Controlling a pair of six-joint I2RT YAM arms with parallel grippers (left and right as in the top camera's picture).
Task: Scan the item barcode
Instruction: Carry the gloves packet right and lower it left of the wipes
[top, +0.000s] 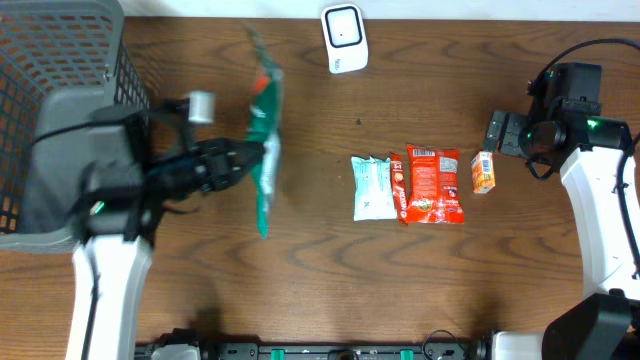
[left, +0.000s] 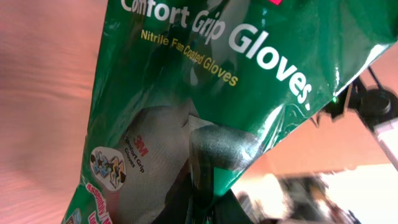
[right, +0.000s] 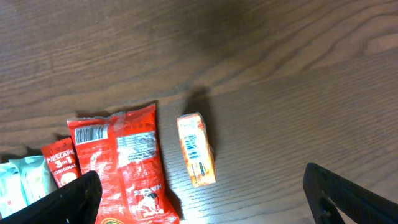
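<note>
My left gripper (top: 248, 157) is shut on one edge of a green pack of Comfort Grip gloves (top: 266, 140). The pack hangs blurred above the table's left-centre. In the left wrist view the pack (left: 217, 81) fills the picture, with the left gripper (left: 208, 208) pinching its lower edge. No barcode shows on the side facing that camera. A white scanner (top: 344, 38) stands at the back centre, apart from the pack. My right gripper (right: 205, 196) is open over a small orange box (right: 196, 149) and holds nothing.
A grey mesh basket (top: 50, 90) fills the far left. Right of centre lie a white-teal packet (top: 372, 188), a red Nescafe stick (top: 398, 185), a red snack packet (top: 433, 185) and the orange box (top: 483, 172). The right arm (top: 600, 190) stands along the right edge.
</note>
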